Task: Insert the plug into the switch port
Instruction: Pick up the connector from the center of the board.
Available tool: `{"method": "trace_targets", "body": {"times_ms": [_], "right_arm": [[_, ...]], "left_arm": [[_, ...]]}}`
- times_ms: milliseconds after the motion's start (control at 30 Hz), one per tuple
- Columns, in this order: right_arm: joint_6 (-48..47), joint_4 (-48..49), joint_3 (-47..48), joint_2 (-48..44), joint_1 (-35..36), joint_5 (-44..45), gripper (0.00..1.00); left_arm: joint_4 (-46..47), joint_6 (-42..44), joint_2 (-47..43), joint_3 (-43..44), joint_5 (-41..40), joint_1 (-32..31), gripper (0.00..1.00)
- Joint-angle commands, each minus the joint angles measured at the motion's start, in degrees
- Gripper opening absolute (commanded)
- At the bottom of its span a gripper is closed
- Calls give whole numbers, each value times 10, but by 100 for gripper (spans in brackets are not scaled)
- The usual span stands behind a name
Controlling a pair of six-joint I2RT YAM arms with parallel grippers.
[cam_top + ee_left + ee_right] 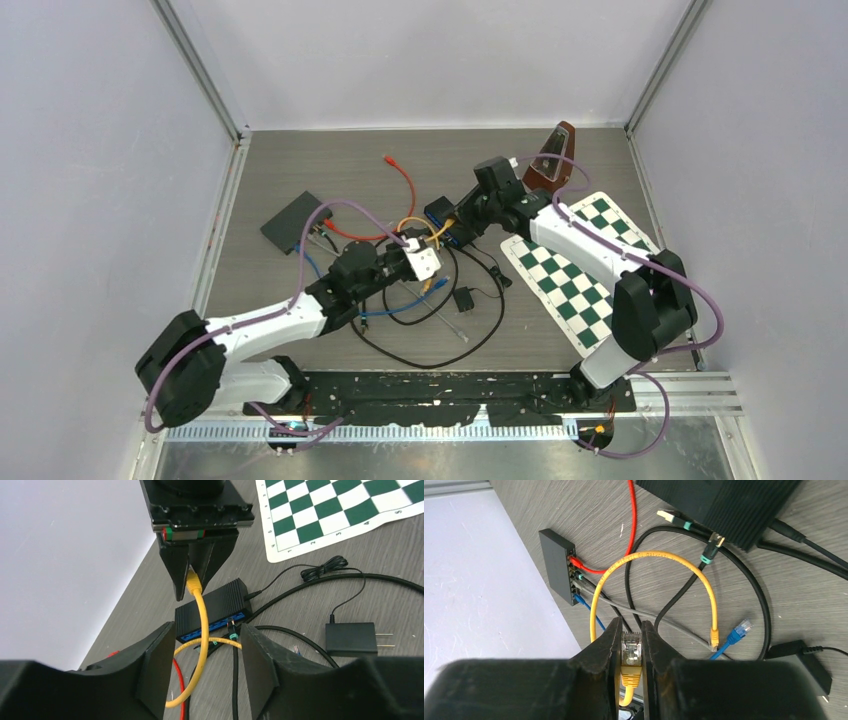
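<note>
While the right claw (191, 591) pinches the yellow plug (631, 652) tight, that plug hangs off the table, close by the switch (212, 607) at mid-table — not in any port. Left claw (206, 627) stands spread astride the yellow cable (200, 670) (no contact evident). Judgement: grasp done — alignment and insertion remain.
</note>
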Motion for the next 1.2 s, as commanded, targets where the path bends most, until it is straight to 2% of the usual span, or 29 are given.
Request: {"method": "trace_targets", "body": {"times_ms": [0, 167, 233, 300, 333, 367, 433, 467, 500, 533, 567, 600, 633, 733, 800, 1033, 1133, 1167], "right_arm": [[38, 26, -25, -44, 2, 23, 8], [41, 46, -35, -50, 1, 11, 8], [37, 45, -34, -51, 1, 12, 8], [32, 46, -37, -56, 2, 11, 10], [27, 55, -41, -59, 1, 10, 15], [11, 60, -43, -59, 0, 1, 21], [-44, 96, -53, -62, -7, -32, 31], [-64, 144, -73, -63, -17, -49, 34], [-94, 176, -88, -69, -26, -89, 41], [-103, 283, -137, -75, -46, -116, 45], [-111, 401, -166, -83, -59, -172, 63], [-118, 453, -211, -85, -85, -201, 84], [-142, 504, -229, -88, -96, -247, 99], [-264, 445, -208, -101, -122, -286, 95], [-313, 416, -192, -105, -134, -318, 95], [-314, 515, -190, -122, -199, -439, 97], [-275, 616, -192, -118, -201, -491, 65], [-264, 629, -190, -118, -201, -502, 62]], "left_arm": [[94, 15, 39, 9, -55, -9, 49], [103, 0, 79, 30, -65, -12, 43], [108, 1, 83, 27, -64, -13, 32], [111, 5, 81, 20, -65, -13, 16], [111, 5, 79, 15, -68, -12, 6], [111, 4, 74, 11, -68, -11, 0], [106, -5, 63, 4, -68, -3, 0], [97, -10, 53, 3, -57, 5, 0], [86, -12, 46, 2, -40, 11, 0], [73, -13, 40, 3, -25, 17, 0], [60, -15, 34, 4, -13, 22, 0], [49, -20, 26, 5, -2, 28, 0], [41, -30, 17, 2, 15, 36, 0], [43, -75, -6, -10, 82, 82, 0], [31, -85, -17, -8, 113, 101, 0], [-57, -103, -58, 22, 179, 124, 0], [-81, -119, -64, 35, 202, 130, 0], [-80, -128, -68, 36, 206, 132, 0]]}}
